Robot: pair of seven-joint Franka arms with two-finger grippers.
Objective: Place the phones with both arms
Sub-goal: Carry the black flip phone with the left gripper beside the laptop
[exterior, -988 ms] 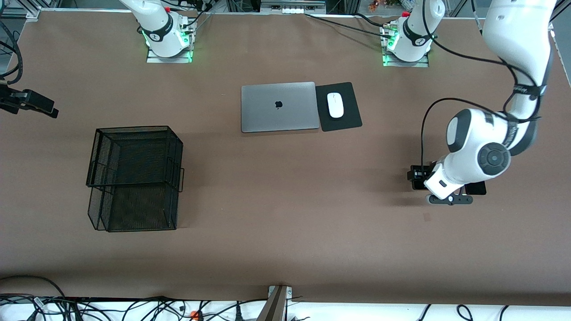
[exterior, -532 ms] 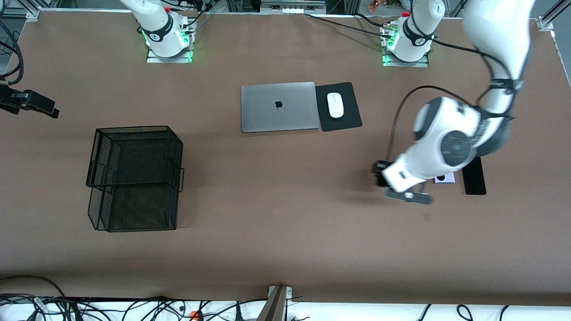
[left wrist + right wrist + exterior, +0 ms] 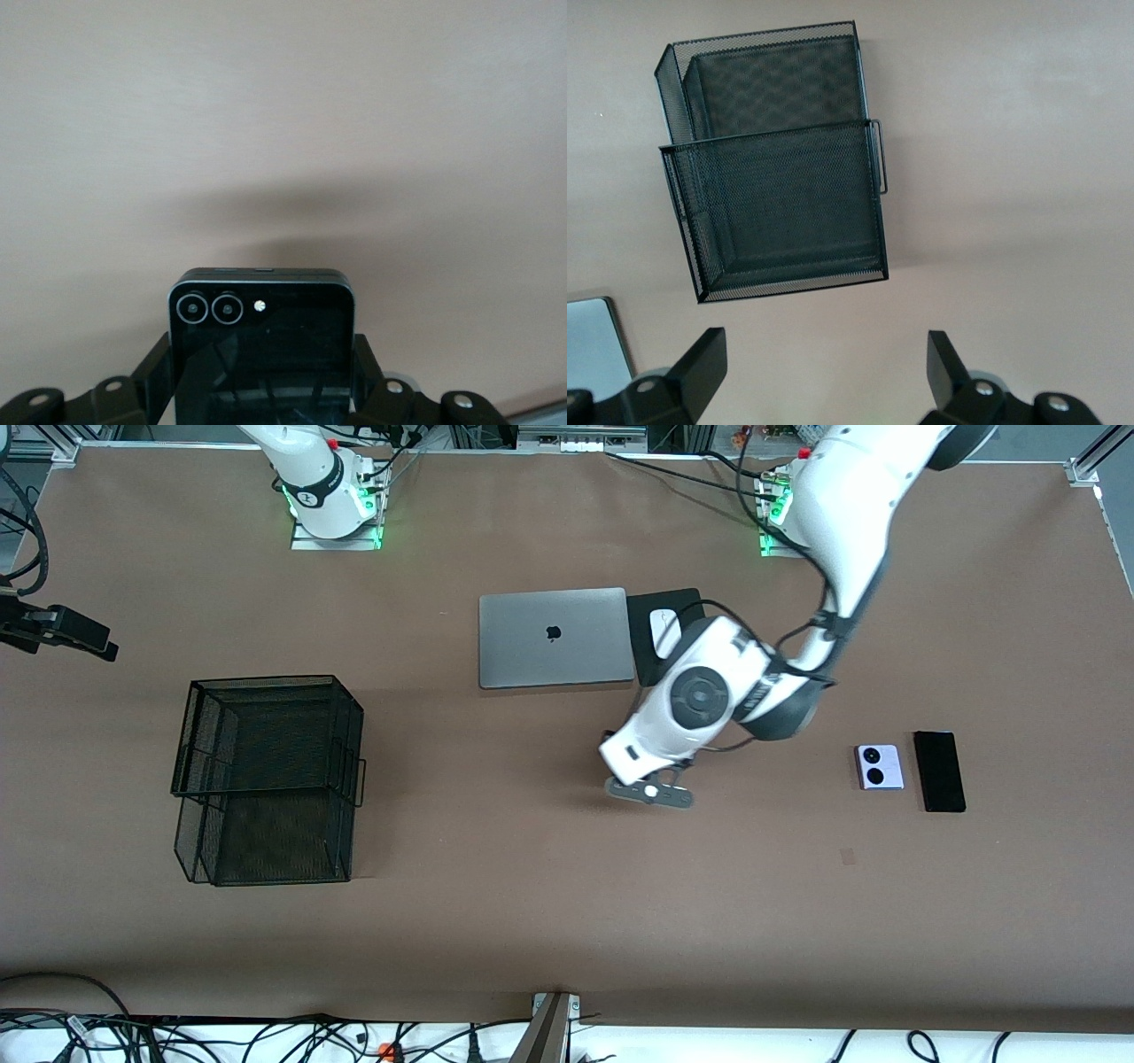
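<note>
The left hand (image 3: 266, 403) is clenched on the small squarish black phone (image 3: 262, 336), its two fingers pressing the phone's side edges, over bare counter (image 3: 532, 868) between the grey laptop (image 3: 554, 638) and the front camera. The phone looks stiff, light and glossy, so it could slip. Gripping across the narrow sides, away from the twin lenses, seems safest.

From the front, the left arm's wrist hides this phone completely. The lavender-white phone (image 3: 879, 767) and the long black phone (image 3: 939, 771) lie side by side toward the left arm's end.

The right hand (image 3: 824, 372) waits with fingers spread and empty, above counter near the black mesh basket (image 3: 775, 168). The basket is empty.
</note>
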